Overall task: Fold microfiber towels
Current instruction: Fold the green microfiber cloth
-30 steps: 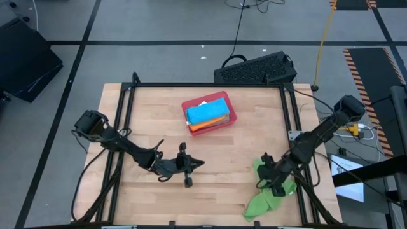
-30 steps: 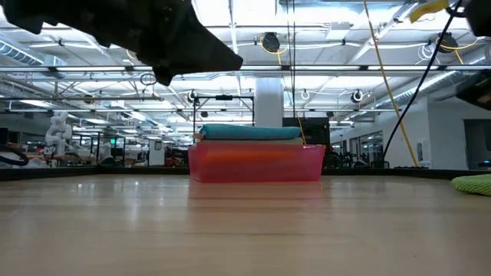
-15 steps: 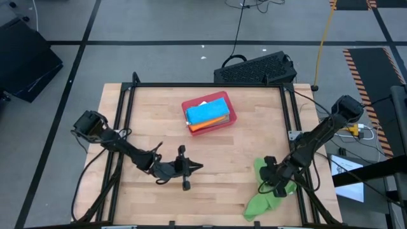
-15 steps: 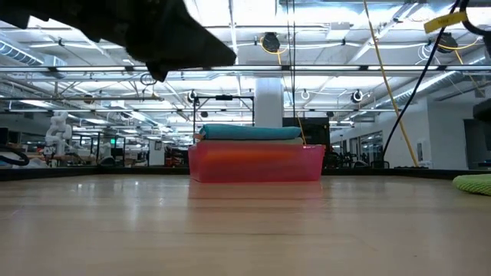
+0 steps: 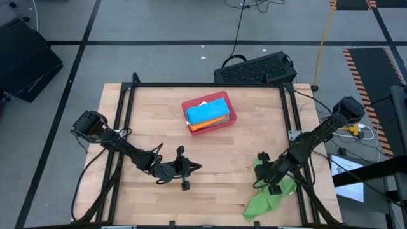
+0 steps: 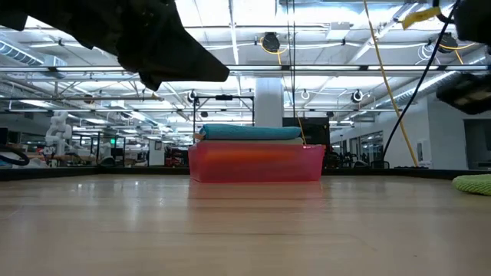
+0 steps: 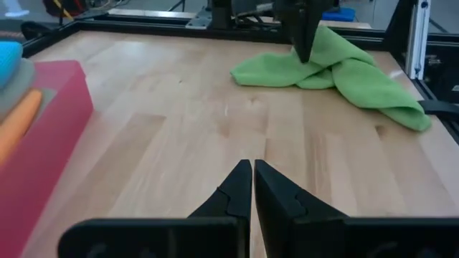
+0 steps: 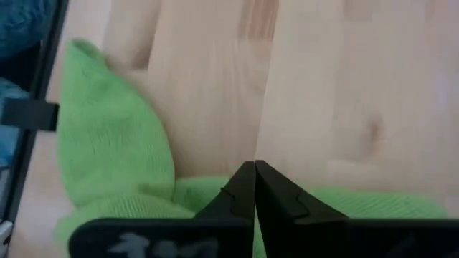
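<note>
Since the earlier frame the right end effector (image 5: 261, 172) is sitting a little farther left along the bright green towel (image 5: 270, 194), its fingers now pressed tightly together where they were spread before, and the left end effector (image 5: 191, 168) is lying slightly nearer the tabletop's front edge. Nearest the front edge of the tabletop (image 5: 210, 149), toward its right corner, the bright green towel is lying crumpled in a loose heap, and the right end effector is standing at its upper left part; in the right wrist view the shut tips (image 8: 254, 185) are meeting right at the cloth's edge (image 8: 115, 150), though whether any fabric is pinched between them I cannot tell. Left of centre, the left end effector is hovering over bare wood, well apart from the towel, with its fingers (image 7: 251, 188) closed together and nothing between them. Farther back, near the middle of the tabletop, the red rectangular tray (image 5: 229, 107) is holding a stack of folded towels, the bright blue towel (image 5: 206, 112) on top and the orange towel (image 5: 202, 126) showing at its front edge. Beyond the tabletop's far edge a black case (image 5: 256, 69) is lying on the floor.
</note>
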